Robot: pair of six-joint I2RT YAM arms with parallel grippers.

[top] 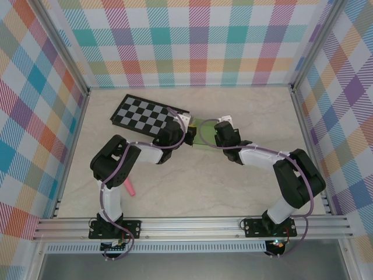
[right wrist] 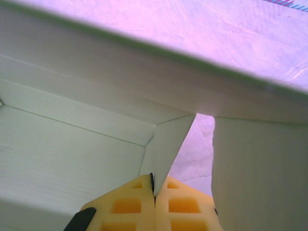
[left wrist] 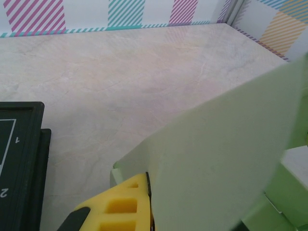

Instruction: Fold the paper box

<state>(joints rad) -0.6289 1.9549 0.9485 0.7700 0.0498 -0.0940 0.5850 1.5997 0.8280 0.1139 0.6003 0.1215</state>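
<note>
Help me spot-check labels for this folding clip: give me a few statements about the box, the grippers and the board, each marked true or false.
1. The left gripper is shut on the paper box. True.
2. The right gripper hangs open, clear of the box. False: it is shut on a flap of the box.
3. In the top view, the checkerboard lies left of the box. True.
4. The pink object rests on the checkerboard. False: it lies on the table, apart from the board.
5. The box lies fully flat. False: a panel stands raised in the left wrist view.
</note>
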